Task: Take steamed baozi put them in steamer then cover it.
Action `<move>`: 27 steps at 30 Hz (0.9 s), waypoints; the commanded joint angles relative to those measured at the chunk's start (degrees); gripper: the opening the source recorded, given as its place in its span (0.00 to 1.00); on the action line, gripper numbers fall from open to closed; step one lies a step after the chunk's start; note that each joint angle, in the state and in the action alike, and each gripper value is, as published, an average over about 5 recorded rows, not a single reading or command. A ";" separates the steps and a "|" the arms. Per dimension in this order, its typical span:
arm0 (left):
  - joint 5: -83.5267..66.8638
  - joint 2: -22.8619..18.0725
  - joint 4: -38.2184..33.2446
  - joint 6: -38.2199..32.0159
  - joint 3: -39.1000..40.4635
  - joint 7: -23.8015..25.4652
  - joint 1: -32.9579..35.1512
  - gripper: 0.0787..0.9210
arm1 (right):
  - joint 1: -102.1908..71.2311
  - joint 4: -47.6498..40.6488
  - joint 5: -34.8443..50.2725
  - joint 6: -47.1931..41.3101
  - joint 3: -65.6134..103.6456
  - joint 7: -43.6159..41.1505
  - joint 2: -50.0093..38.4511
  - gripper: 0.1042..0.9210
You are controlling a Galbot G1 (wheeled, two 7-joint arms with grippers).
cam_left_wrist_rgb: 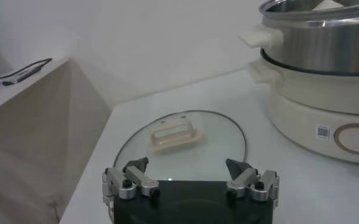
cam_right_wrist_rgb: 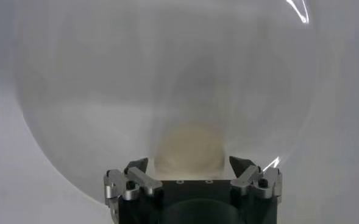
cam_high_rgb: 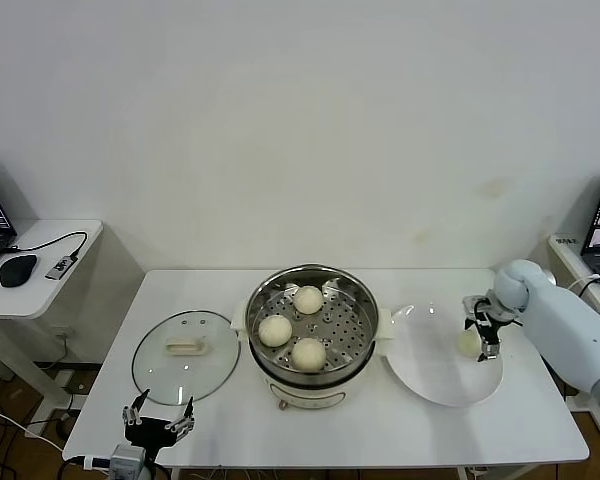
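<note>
The right gripper [cam_high_rgb: 480,331] was positioned low over the flat white round plate [cam_high_rgb: 435,385], at the plate's side farthest from the steamer. Its fingers [cam_right_wrist_rgb: 136,165] were spread wide apart, one on each side of the fourth smooth, round, cream-white steamed baozi [cam_right_wrist_rgb: 190,149], which sat between them on the plate; the right wrist view showed gaps between the fingertips and the bun, so the tool had hold of nothing. To the left of this gripper, just beside the plate, stood the round shiny stainless-steel steamer [cam_high_rgb: 352,335] with a perforated floor, seated on a cream-white electric pot base [cam_left_wrist_rgb: 307,106] with side handles. Three other steamed baozi [cam_high_rgb: 275,330] already lay inside the steamer basket, spaced apart from one another. The left gripper [cam_high_rgb: 158,421] hung idle near the front edge of the white table [cam_high_rgb: 380,440], well apart from the right gripper, with its fingers [cam_left_wrist_rgb: 136,165] wide open and holding nothing. Directly ahead of the left gripper, the round clear glass cover [cam_high_rgb: 186,356] with a metal rim lay flat on the table, its cream rectangular handle [cam_left_wrist_rgb: 174,135] facing up; the cover lay just beside the steamer base, on the side opposite the plate.
</note>
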 commanded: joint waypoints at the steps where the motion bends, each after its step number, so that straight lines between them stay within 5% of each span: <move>1: 0.08 0.05 0.14 -0.02 -0.03 -0.02 0.03 0.88 | -0.31 -1.36 -0.52 0.32 0.47 1.48 0.52 0.88; 7: 0.09 -0.04 0.11 -0.01 0.09 0.00 -0.01 0.88 | 0.11 -0.98 0.31 0.05 0.31 0.89 0.35 0.86; 17: 0.05 0.00 0.12 -0.01 0.31 0.00 -0.18 0.88 | 0.51 2.20 2.41 -1.71 -0.10 0.15 -1.78 0.53; 27: -0.20 0.30 -0.21 -0.03 0.78 -0.21 -1.61 0.88 | 14.49 21.00 20.42 -12.76 -14.31 -2.70 -12.19 0.48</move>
